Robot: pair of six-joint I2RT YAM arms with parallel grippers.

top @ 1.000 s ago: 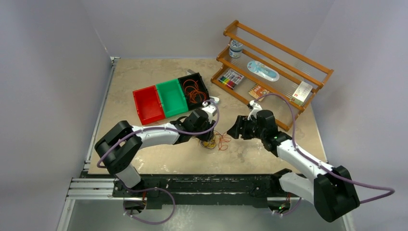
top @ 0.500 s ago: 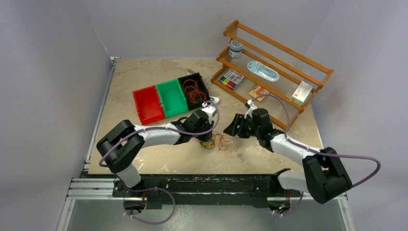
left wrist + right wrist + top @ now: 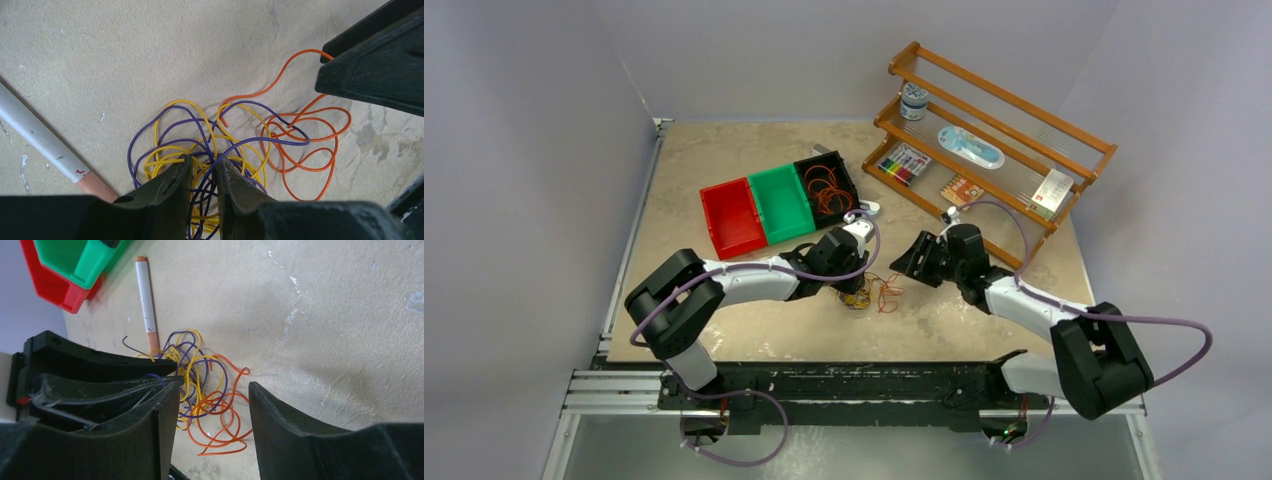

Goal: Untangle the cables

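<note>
The cables (image 3: 876,294) are a tangle of thin orange, yellow and purple wires on the tan table between the two arms. In the left wrist view the yellow (image 3: 235,165) and purple (image 3: 165,142) loops overlap, and the orange loops (image 3: 305,145) lie to the right. My left gripper (image 3: 854,291) is down on the tangle. Its jaws (image 3: 204,162) are nearly closed, with purple and yellow strands running between them. My right gripper (image 3: 908,266) is open just right of the tangle, above the table. The orange loops (image 3: 225,420) show between its fingers (image 3: 212,390).
A white marker pen (image 3: 146,300) lies beside the tangle and also shows in the left wrist view (image 3: 45,142). Red (image 3: 732,217), green (image 3: 782,203) and black (image 3: 828,187) bins stand behind, the black one holding orange wire. A wooden rack (image 3: 989,150) with small items stands at back right.
My right arm has swung its elbow inward and its gripper has shifted slightly left and back, staying open. My left gripper has stayed on the tangle.
</note>
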